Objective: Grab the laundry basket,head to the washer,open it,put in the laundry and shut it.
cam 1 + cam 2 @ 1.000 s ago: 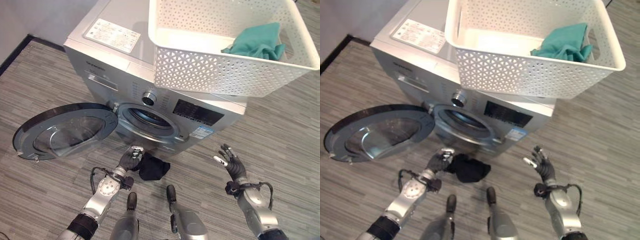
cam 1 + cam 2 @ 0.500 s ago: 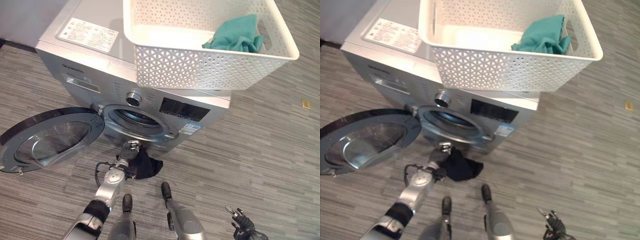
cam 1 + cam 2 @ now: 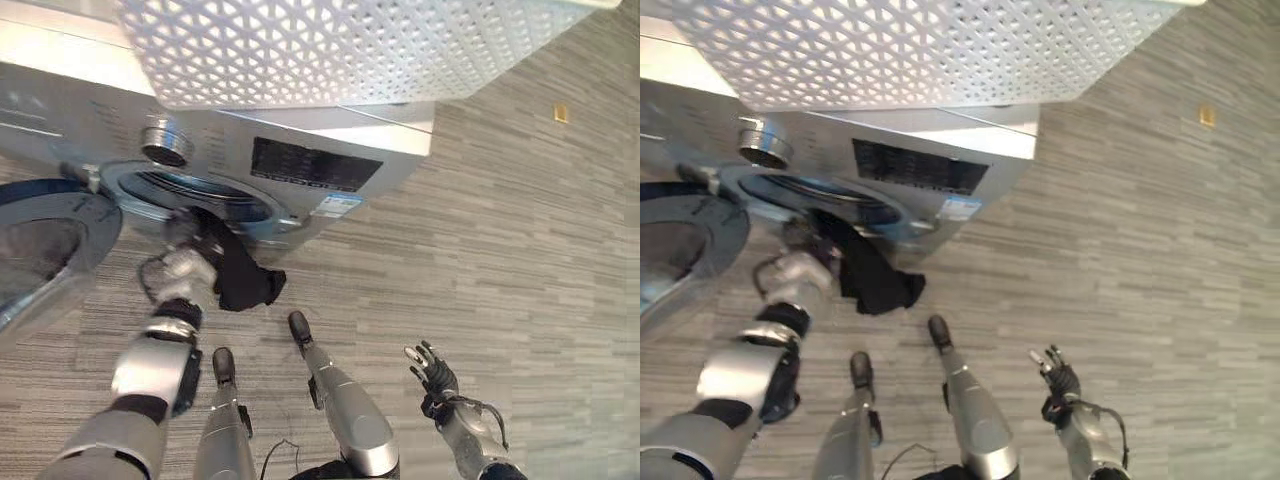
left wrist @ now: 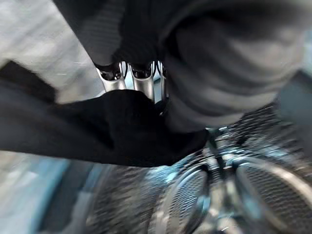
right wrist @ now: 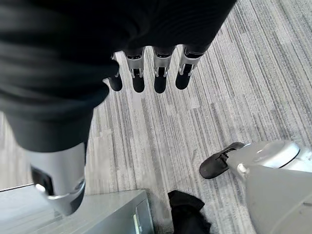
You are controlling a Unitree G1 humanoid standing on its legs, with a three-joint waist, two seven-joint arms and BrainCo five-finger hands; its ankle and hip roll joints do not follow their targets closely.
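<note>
Camera has tipped down and in toward the washer; the whole scene shifted, so the machine itself has not moved. Real change: the left hand (image 3: 188,262), which half a second ago held the black garment (image 3: 238,275) low over the floor in front of the machine, is now at the rim of the drum opening (image 3: 190,197), at about 9 o'clock in the left eye view. Left wrist view shows fingers (image 4: 132,85) curled into the dark cloth, with the perforated steel drum (image 4: 229,195) just past them, so the hand is clenched on the garment and at the mouth of the drum. Most of the cloth hangs outside, trailing down toward 6 o'clock below the opening, and I cannot tell if its tail touches the floor. Washer door (image 3: 45,245) stands swung open at 9 o'clock, clear of the arm. White perforated laundry basket (image 3: 330,50) sits on top of the washer (image 3: 340,165) at 12 o'clock; its contents are out of frame here. Right hand (image 3: 432,372) hangs low at 5 o'clock over the wood-pattern floor (image 3: 530,250), fingers straight and spread, holding nothing. Judgement: loading is under way but this piece is not in; the hand needs to go deeper and the trailing cloth must follow before release, else it may catch in the door seal.
</note>
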